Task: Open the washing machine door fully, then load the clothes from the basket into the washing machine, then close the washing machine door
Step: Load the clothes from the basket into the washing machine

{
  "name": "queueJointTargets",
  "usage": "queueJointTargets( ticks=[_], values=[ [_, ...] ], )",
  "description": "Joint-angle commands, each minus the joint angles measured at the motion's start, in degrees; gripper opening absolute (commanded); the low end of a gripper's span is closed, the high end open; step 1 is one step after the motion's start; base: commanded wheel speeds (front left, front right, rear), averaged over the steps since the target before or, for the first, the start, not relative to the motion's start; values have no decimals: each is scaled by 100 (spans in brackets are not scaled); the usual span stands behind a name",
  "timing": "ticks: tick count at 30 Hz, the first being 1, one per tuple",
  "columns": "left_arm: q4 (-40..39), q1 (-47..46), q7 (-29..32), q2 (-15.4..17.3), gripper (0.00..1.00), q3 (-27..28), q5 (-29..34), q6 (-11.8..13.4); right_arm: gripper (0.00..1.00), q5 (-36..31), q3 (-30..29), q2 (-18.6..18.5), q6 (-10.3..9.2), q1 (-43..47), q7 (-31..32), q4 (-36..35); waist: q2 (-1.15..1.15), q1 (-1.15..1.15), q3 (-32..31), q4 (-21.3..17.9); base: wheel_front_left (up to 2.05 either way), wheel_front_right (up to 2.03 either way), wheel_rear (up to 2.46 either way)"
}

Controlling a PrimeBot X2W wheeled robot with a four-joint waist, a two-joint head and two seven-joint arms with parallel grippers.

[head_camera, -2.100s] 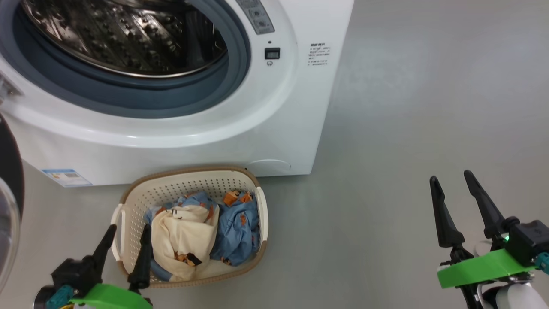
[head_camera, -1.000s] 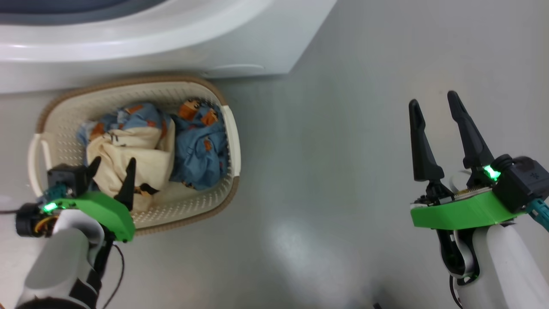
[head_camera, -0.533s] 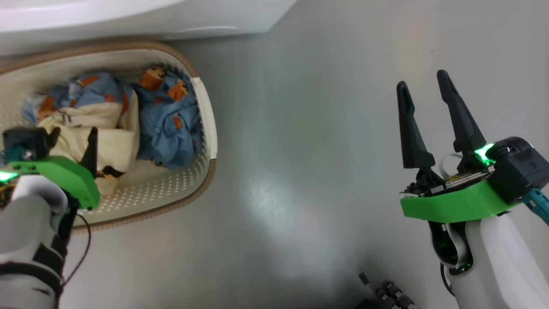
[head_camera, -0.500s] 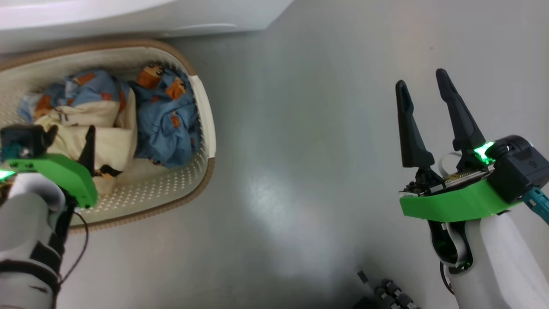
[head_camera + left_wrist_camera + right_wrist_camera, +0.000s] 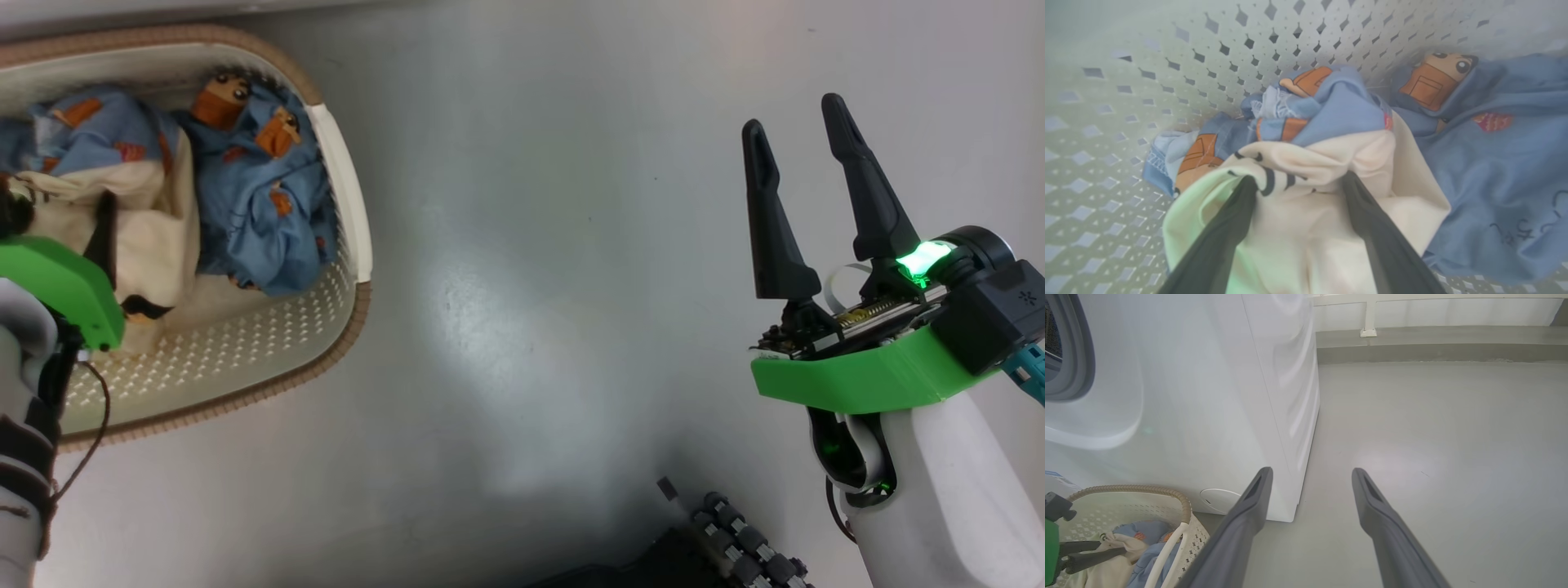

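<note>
**Washing machine** (image 5: 1229,396): white front-loader standing on the grey floor (image 5: 555,269). In the right wrist view its blue-grey gasket ring (image 5: 1073,355) shows at the left edge, uncovered. A round cap (image 5: 1220,498) sits at the lower front corner.

**Basket** (image 5: 237,347): cream, with perforated walls and a brown rim. It stands on the floor just in front of the machine's lower front corner, near the round cap.

**Clothes**: all inside the basket. The light blue garments (image 5: 261,204), printed with orange figures, lie against the basket's right wall and along its far wall. The cream garment (image 5: 1310,228) is heaped beside them toward the basket's left side, partly over the blue fabric.

**Right gripper** (image 5: 793,114): held above bare floor, well apart from the basket on its right side. The jaws are spread wide with nothing between the fingers.

**Left gripper** (image 5: 1299,178): down inside the basket. The jaws are spread and not clamped, the two dark fingers (image 5: 1229,237) pressing into the cream garment with a fold of its fabric lying between them.
</note>
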Motion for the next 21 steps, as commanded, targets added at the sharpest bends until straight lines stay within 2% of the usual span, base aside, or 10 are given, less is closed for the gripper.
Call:
queueJointTargets(
  ticks=[1,17,19,20,21],
  values=[
    [0,58,15,281,100,57,-5,28,100,65,103,32,41,154,-44,-143,0,0,59,-47,0,0,0],
    [21,-212,446,382,100,-346,-74,-3,100,190,322,32,41,102,-44,-268,0,0,282,-241,0,0,0],
    [3,-218,511,387,76,-418,-146,-4,100,197,331,32,41,107,-44,-276,0,0,287,-263,0,0,0],
    [-7,-217,545,394,42,-455,-184,-4,100,201,337,32,41,108,-44,-281,0,0,285,-275,0,0,0],
    [-27,-209,589,397,30,-503,-222,-4,100,206,344,32,41,108,-44,-286,0,0,281,-290,0,0,0]
  ],
)
